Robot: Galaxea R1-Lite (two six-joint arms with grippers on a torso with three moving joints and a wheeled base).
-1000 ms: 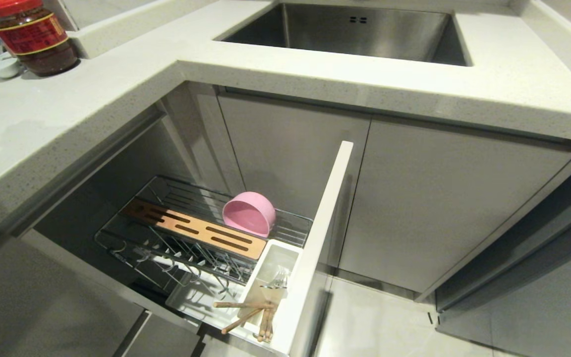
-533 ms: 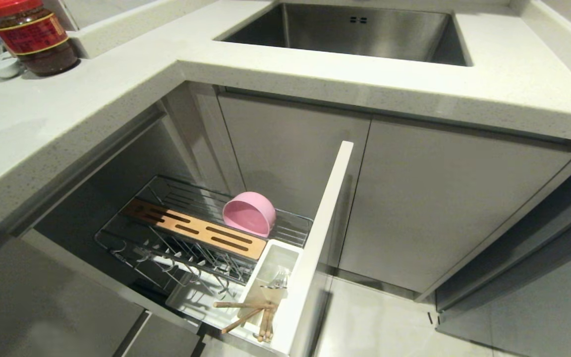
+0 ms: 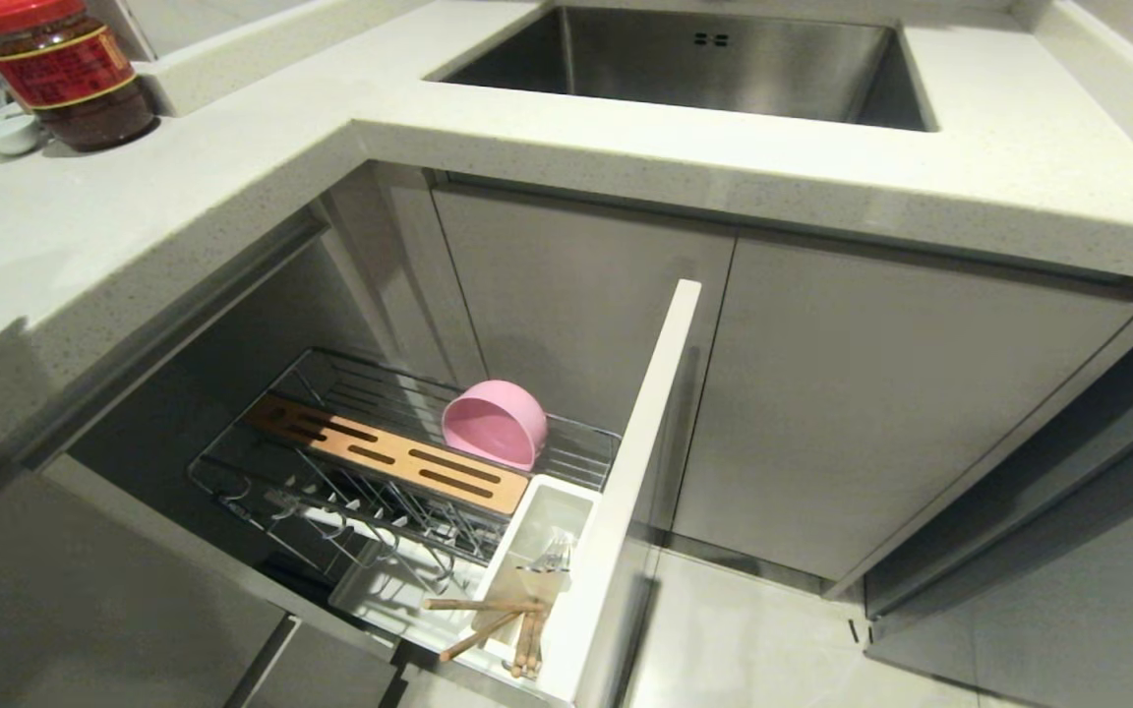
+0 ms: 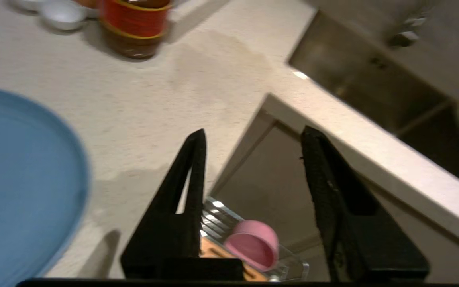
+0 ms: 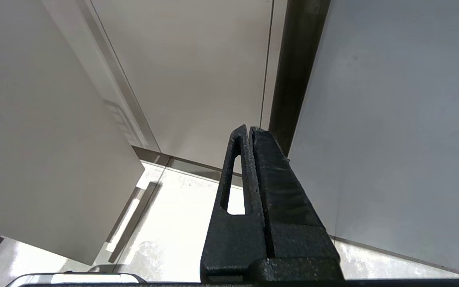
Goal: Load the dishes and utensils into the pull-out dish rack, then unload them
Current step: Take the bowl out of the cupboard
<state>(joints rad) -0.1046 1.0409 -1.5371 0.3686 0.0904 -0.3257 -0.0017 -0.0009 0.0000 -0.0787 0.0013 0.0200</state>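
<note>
The head view barely differs from a second ago: only a shadow at the counter's left edge has shifted. The pink bowl (image 3: 495, 424) sits in the pull-out dish rack (image 3: 566, 458), chopsticks (image 3: 488, 627) and a fork (image 3: 552, 553) in the utensil bin (image 3: 525, 539). Only the left wrist view shows the left gripper (image 4: 253, 135), jaws parted and empty, above the countertop (image 4: 142, 119) beside the blue plate (image 4: 18, 179), likely heading to the rack next. The right gripper (image 5: 249, 129) hangs parked, clenched, by the cabinets.
</note>
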